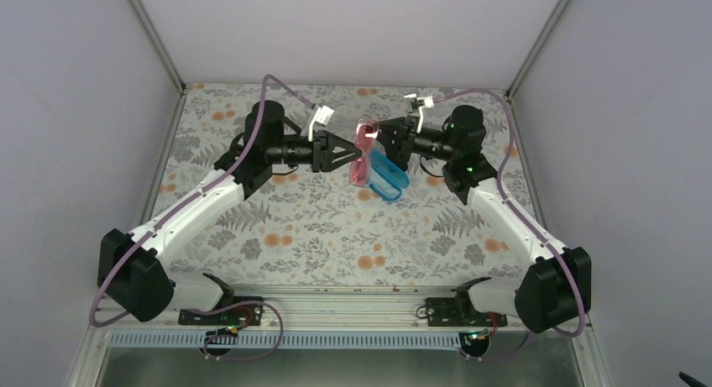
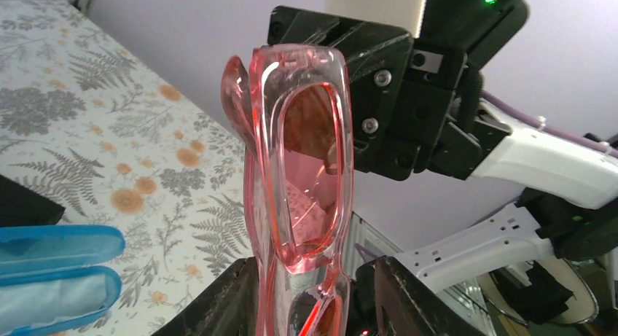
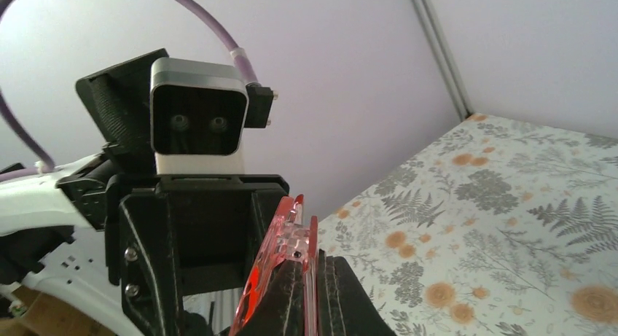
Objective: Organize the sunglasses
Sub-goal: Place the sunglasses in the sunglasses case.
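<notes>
The pink sunglasses (image 1: 362, 154) hang in the air above the mat, folded flat and on end. My right gripper (image 1: 379, 138) is shut on them at one end; in the right wrist view the sunglasses (image 3: 290, 252) are pinched by that end between my right gripper's (image 3: 315, 272) fingers. From the left, my left gripper (image 1: 350, 153) reaches in. In its wrist view the sunglasses (image 2: 310, 154) stand between the spread fingers of my left gripper (image 2: 313, 281), with a gap on the right side.
An open glossy blue case (image 1: 390, 179) lies on the floral mat (image 1: 319, 227) just under the sunglasses. In the left wrist view the case (image 2: 58, 241) holds a light blue cloth (image 2: 40, 296). Grey walls enclose the back and sides.
</notes>
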Robot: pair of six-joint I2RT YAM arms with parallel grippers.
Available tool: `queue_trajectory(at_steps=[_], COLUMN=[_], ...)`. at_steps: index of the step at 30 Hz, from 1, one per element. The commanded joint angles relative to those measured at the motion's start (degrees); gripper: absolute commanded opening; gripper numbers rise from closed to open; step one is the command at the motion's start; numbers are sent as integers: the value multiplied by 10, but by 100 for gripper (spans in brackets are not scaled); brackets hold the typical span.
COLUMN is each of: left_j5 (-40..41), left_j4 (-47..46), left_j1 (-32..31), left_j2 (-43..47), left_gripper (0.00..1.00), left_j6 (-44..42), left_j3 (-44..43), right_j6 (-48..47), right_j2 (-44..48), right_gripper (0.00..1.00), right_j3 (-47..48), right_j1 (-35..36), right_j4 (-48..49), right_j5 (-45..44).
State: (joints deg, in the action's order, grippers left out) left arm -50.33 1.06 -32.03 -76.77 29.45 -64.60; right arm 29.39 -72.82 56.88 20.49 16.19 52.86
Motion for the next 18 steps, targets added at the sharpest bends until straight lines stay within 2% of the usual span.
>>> queue_trajectory(at_steps=[1, 3, 8, 10, 18], left_j5=[-35, -34, -26, -30, -27], left_j4=[-72, -91, -122, -141, -155], left_j1=[5, 6, 8, 8, 10], left_j2=[26, 30, 25, 24, 24], left_gripper=[40, 38, 22, 19, 3], left_j6=[61, 81, 118, 131, 138], left_j3=[23, 28, 42, 50, 54], right_j6=[29, 32, 44, 45, 45], right_j2=[0, 0, -1, -1, 0], right_gripper=[4, 4, 4, 4, 4], right_j3=[7, 6, 3, 2, -6], right_j1=[-8, -8, -8, -8, -8], right_j4=[40, 45, 62, 62, 66], right_j5=[65, 71, 84, 86, 91])
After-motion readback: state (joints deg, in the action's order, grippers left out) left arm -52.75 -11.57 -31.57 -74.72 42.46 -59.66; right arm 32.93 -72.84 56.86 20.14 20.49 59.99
